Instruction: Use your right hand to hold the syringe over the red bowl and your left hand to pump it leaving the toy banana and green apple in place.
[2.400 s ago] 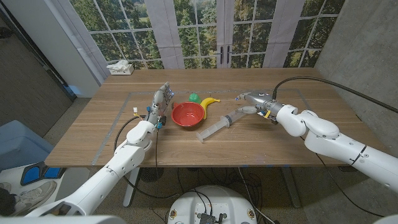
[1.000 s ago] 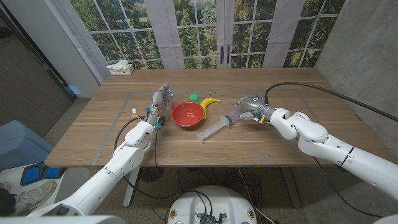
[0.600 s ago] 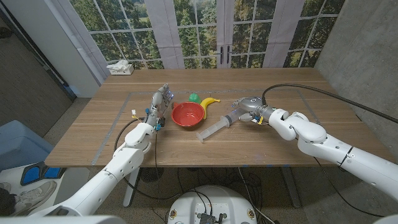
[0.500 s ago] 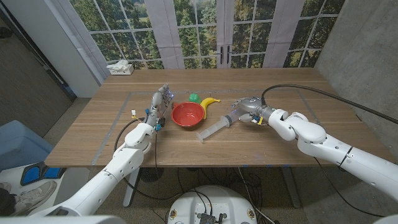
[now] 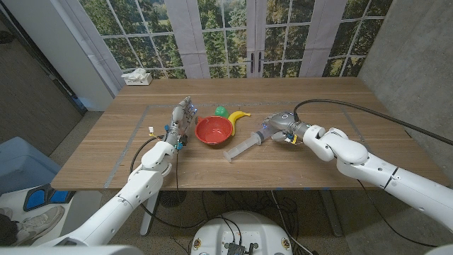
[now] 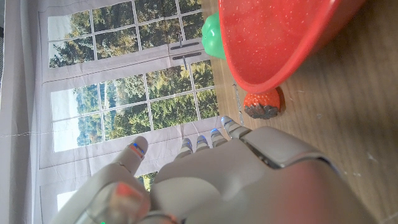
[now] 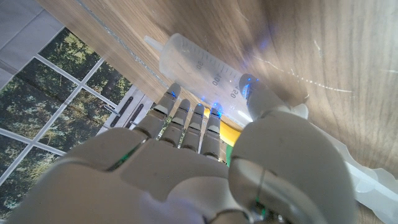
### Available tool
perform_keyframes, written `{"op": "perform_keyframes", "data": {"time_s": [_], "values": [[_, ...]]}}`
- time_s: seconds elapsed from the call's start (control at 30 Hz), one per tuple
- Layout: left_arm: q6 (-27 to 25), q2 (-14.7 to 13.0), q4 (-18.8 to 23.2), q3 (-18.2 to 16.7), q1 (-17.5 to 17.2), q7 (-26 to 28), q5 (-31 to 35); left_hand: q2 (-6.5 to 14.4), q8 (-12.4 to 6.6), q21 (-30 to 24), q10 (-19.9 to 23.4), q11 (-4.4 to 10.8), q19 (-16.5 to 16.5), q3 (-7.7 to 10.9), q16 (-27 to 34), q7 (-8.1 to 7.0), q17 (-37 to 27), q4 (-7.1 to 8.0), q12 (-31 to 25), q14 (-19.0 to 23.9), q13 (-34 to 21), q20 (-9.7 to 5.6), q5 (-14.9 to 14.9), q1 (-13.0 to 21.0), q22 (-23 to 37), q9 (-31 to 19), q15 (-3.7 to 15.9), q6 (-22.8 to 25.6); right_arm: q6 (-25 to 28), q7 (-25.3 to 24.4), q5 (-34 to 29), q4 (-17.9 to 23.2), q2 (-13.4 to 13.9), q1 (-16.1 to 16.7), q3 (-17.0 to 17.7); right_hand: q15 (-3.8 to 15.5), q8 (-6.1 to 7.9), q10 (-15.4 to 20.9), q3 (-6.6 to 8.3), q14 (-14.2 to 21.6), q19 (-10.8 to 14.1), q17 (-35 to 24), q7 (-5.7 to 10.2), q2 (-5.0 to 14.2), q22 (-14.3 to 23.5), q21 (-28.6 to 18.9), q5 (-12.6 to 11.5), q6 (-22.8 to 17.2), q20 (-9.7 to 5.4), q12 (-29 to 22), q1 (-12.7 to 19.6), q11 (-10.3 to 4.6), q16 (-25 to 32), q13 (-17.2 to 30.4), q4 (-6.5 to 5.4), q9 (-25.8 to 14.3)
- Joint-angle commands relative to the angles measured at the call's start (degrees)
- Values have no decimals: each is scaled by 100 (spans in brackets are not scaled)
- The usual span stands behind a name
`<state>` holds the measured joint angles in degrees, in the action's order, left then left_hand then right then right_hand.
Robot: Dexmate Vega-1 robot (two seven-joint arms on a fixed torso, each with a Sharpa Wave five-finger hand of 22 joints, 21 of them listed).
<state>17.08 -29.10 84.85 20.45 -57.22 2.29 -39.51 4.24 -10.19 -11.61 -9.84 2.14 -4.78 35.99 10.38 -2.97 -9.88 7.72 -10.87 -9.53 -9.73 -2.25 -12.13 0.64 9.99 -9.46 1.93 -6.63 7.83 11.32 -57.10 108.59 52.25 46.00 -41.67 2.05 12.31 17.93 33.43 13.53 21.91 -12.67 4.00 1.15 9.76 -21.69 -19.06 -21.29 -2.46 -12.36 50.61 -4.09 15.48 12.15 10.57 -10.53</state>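
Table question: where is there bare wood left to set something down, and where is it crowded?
Bare wood runs along the near edge of the table, below the syringe, and over the far right half. The far left corner holds a white box. It is crowded mid-table: red bowl, banana, green apple, both hands.

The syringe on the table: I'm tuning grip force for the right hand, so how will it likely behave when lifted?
The syringe lies flat on the wood; its round barrel may roll if nudged sideways. Its clear plastic looks smooth, so probably slippery and light. The right hand is at its plunger end, so the long barrel may droop when lifted.
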Motion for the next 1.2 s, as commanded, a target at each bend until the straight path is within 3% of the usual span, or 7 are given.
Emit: {"op": "perform_keyframes", "data": {"time_s": [0.03, 0.23, 0.4, 0.67, 0.8, 0.9, 1.2], "values": [[11, -5, 13, -20, -30, 6, -21, 456, -21, -1, -65, -48, 32, 33, -1, 29, -9, -33, -30, -263, -31, -466, -40, 53, 13, -26, 185, 23, 26, 212, -269, -53, -75, -46, -85, 485, 32, 51, -47, 80, 113, -38, 27, -6, 12, -29, 18, -84, -82, -27, 108, -12, 48, 17, 3, -33], [12, -4, 15, -25, -34, -19, -46, 455, -18, 0, -64, -47, 35, 35, -2, 24, -9, -35, -28, -261, -31, -469, -39, 52, 13, -27, 183, 25, 82, 141, -431, -87, -131, -33, -125, 603, 32, 132, -45, 185, 181, -118, 212, 167, 20, 4, 31, -181, -42, -44, 434, -177, 148, 32, 4, -37], [7, -19, 53, -35, -59, -8, -52, 453, -17, 1, -59, -46, 38, 37, -3, 22, -10, -37, -28, -260, -32, -466, -38, 51, 13, -27, 183, 28, 94, 129, -521, -127, -156, -36, -156, 811, 128, 453, -205, 410, 275, -258, 341, 267, 35, 25, 97, -584, -25, -144, 665, -359, 357, 56, -29, -40], [-27, -38, 110, -43, -93, 38, -49, 450, -13, 1, -61, -46, 41, 38, -5, 13, -10, -40, -25, -262, -32, -465, -36, 50, 13, -27, 183, 27, 140, -550, -584, -287, -174, 105, -110, 1072, 445, 1664, -863, 1345, 844, -1003, 331, 488, 128, -243, 387, -2077, -335, -634, 1305, -398, 1366, 352, -25, -88], [-34, -47, 127, -40, -95, 41, -40, 448, -12, 2, -64, -45, 42, 39, -6, 8, -10, -42, -23, -262, -32, -465, -35, 50, 13, -28, 179, 26, 76, -828, -513, -364, -148, 148, -87, 1081, 584, 2221, -1073, 1819, 1039, -1399, 324, 577, 180, -457, 490, -2617, -390, -906, 1517, -446, 1863, 543, -63, -109], [-56, -60, 143, -32, -84, 36, -32, 446, -12, 3, -68, -42, 42, 39, -6, 8, -10, -44, -20, -261, -32, -465, -34, 50, 13, -28, 178, 27, 37, -1113, -430, -427, -136, 201, -50, 1126, 828, 2880, -1149, 2258, 1102, -1690, 273, 666, 221, -647, 562, -3284, -431, -1226, 1740, -478, 2189, 743, -49, -149], [-105, -74, 140, -2, -13, -5, -15, 447, -10, 5, -70, -41, 44, 44, -9, -3, -9, -51, -18, -265, -32, -467, -33, 53, 13, -28, 175, 27, -11, -2582, -211, -799, -177, 435, 96, 1137, 986, 3261, -1161, 2547, 1326, -1715, 469, 587, 233, -918, 683, -3814, -608, -1360, 1943, -629, 2120, 829, -51, -109]]}}
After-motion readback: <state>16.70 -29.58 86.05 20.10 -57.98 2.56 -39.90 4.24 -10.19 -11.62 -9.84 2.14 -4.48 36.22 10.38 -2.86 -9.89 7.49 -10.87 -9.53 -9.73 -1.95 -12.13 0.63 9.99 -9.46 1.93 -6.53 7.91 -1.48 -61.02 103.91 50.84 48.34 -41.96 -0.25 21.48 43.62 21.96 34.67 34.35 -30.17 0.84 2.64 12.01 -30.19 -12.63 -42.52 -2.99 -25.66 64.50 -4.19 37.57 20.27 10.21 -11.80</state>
